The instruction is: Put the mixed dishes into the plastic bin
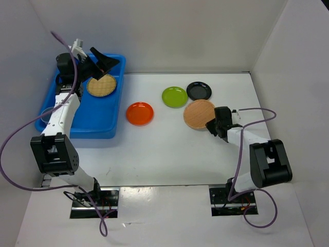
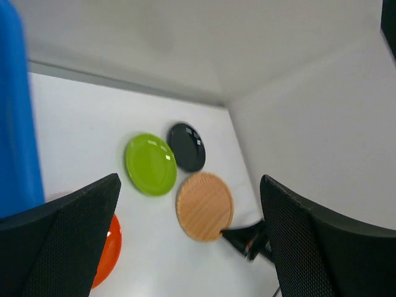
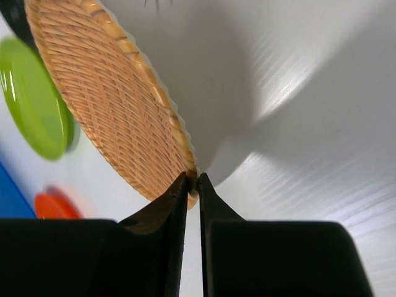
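The tan woven plate (image 3: 111, 105) is pinched at its near rim by the right pincer (image 3: 192, 183), whose jaws are drawn narrow onto the thin edge. The plate spreads forward and to the left of the fingertips. Whether its far side is clear of the table (image 1: 205, 159) cannot be told.

Only a sliver of rim is gripped, so the hold is judged slight. The lift would best be made slowly, with the plate kept close to level so that it does not swing or slip from the jaws. It should be raised high enough to pass over the dishes lying between this pincer and the plastic bin (image 1: 82, 133), which stands well apart to the pincer's left. It would best be let go low inside the bin.

The left pincer (image 1: 103, 66) hangs over the bin's far end, spread wide and holding nothing. It is judged to be in the way of the drop, so room should be left for it.

Counted:
- **Woven plates:** two, one in the right pincer and a second woven plate (image 1: 102, 85) lying in the bin just under the left pincer.
- **Lime-green plate (image 1: 175, 96):** one, just beyond the held plate.
- **Black plate (image 1: 199, 90):** one, beside the lime-green one.
- **Orange plate (image 1: 140, 113):** one, farther left, between the right pincer and the bin.
- **Clear cup or bowl:** one, at the left side of the bin.
- **Bin:** one.
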